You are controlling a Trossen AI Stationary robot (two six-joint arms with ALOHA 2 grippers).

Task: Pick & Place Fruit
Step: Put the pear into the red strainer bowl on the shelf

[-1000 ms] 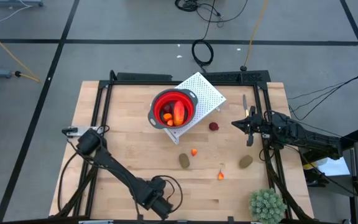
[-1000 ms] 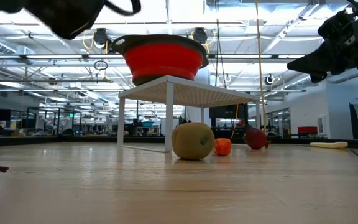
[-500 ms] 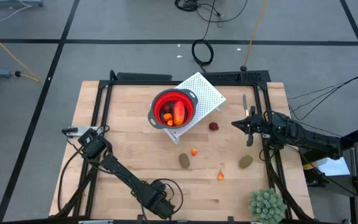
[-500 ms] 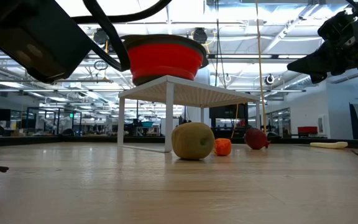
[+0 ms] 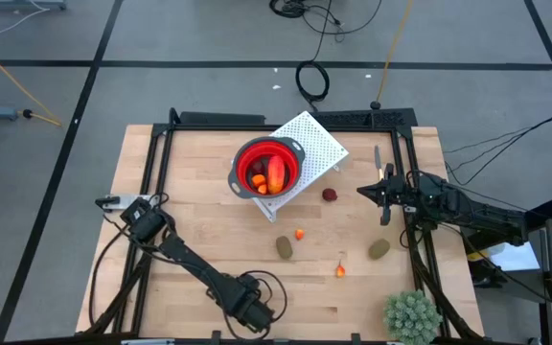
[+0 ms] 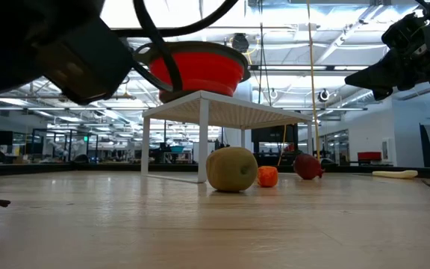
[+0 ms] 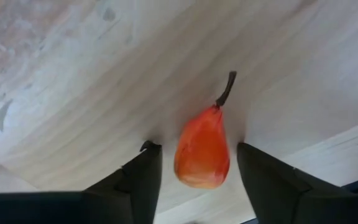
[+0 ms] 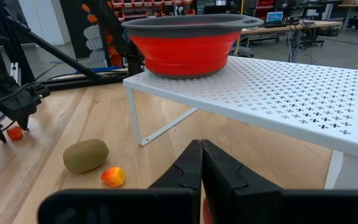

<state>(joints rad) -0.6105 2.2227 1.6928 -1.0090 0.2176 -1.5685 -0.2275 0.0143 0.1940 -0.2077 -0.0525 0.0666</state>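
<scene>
At the bottom of the left wrist view, the left gripper (image 7: 194, 177) stands spread over the wooden table (image 7: 73, 81), and a red-orange pear (image 7: 202, 149) with a dark stem lies between its two fingers (image 7: 143, 180). There is a gap on each side of the pear, so the fingers are open around it and not yet clamped. In the high view this gripper (image 5: 254, 311) sits low in the frame, left of centre, at the table's near edge; the pear is hidden under it there.

Farther up the high view, a small orange bit (image 5: 340, 271) lies lower right of centre, with one brown-green oval (image 5: 284, 247) to its upper left and another (image 5: 379, 249) to its upper right. A tiny orange piece (image 5: 299, 234) lies just above the first oval. A dark red ball (image 5: 330, 195) sits near the white rack (image 5: 319, 144).

At the right of the frame, the right gripper (image 5: 364, 191) hangs apart from all the fruit, its fingers (image 8: 188, 167) pressed shut on nothing.

Farthest, upper centre, the red bowl (image 5: 267, 168) rests on the rack with red and orange fruit inside.
</scene>
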